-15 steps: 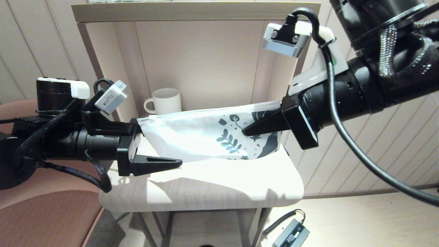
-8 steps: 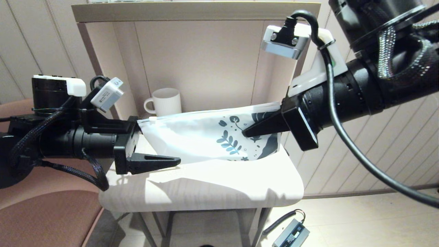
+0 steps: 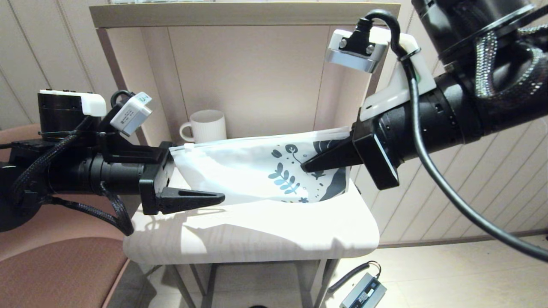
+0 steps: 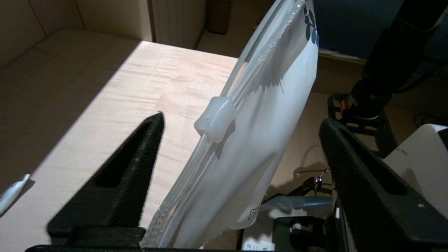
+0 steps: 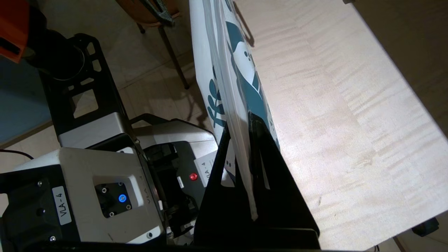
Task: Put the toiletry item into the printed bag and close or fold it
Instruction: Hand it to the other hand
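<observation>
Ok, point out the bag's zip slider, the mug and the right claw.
zip slider (image 4: 214, 119), left wrist view, its clear body.
mug (image 3: 208, 125), head view, ribbed side.
right claw (image 5: 245, 164), right wrist view, between fingertips pinching the printed bag (image 3: 239, 171).

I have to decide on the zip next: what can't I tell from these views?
- Whether the toiletry item is inside the printed bag: its white film hides any contents in every view.
- The left claw's second finger in the head view: the bag covers it.
- The small white thing on the table: cut off by the left wrist view's edge.
</observation>
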